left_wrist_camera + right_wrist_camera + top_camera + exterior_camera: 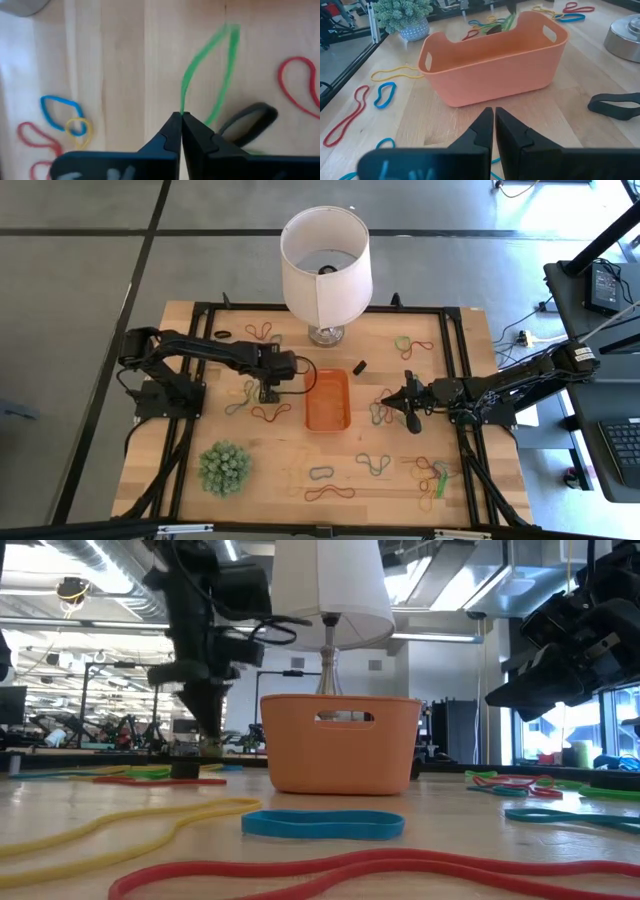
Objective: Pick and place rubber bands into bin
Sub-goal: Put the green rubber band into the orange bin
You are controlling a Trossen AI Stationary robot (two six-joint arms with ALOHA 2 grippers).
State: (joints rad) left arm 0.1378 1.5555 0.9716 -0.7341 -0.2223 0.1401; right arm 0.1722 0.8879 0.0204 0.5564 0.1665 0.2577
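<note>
The orange bin stands mid-table and looks empty; none of the rubber bands can be seen inside it. Rubber bands lie scattered over the table, so nearly all the work remains. Just left of the bin, the left gripper reaches down, fingers pinched on a green band. The right gripper waits closed and empty, right of the bin.

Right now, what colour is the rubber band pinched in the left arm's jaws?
Green rubber band, clearest in the left wrist view.
</note>
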